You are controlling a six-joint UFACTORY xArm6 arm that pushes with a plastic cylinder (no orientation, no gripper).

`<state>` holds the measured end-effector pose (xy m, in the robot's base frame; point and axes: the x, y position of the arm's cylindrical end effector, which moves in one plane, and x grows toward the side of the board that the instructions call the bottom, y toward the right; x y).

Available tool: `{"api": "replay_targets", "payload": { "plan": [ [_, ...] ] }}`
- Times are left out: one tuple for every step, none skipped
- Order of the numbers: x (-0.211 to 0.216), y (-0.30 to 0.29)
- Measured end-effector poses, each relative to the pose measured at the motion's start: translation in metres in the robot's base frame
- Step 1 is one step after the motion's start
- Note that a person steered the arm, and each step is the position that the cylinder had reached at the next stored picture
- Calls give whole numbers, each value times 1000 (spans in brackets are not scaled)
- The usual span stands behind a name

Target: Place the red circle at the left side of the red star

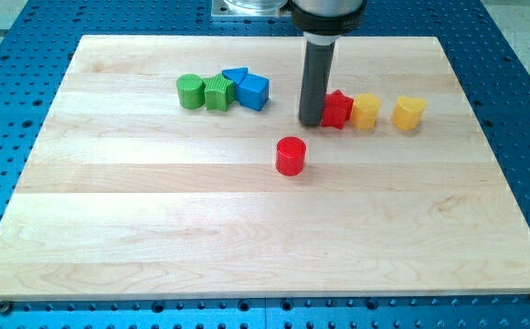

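Observation:
The red circle is a short red cylinder near the board's middle. The red star lies above it and to its right. My tip comes down from the view's top and stands right against the red star's left side. The red circle sits below and slightly left of my tip, a short gap apart from it.
A yellow block touches the red star's right side, and another yellow block lies further right. At the upper left a green cylinder, a green block, a blue triangle and a blue cube cluster together. The wooden board rests on a blue perforated table.

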<state>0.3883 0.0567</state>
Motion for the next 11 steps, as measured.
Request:
{"api": "replay_targets", "payload": {
  "plan": [
    [50, -48],
    [93, -89],
    [142, -96],
    [136, -31],
    [96, -19],
    [54, -18],
    [31, -12],
    [44, -40],
    [24, -27],
    [12, -15],
    [27, -72]
  ]
}}
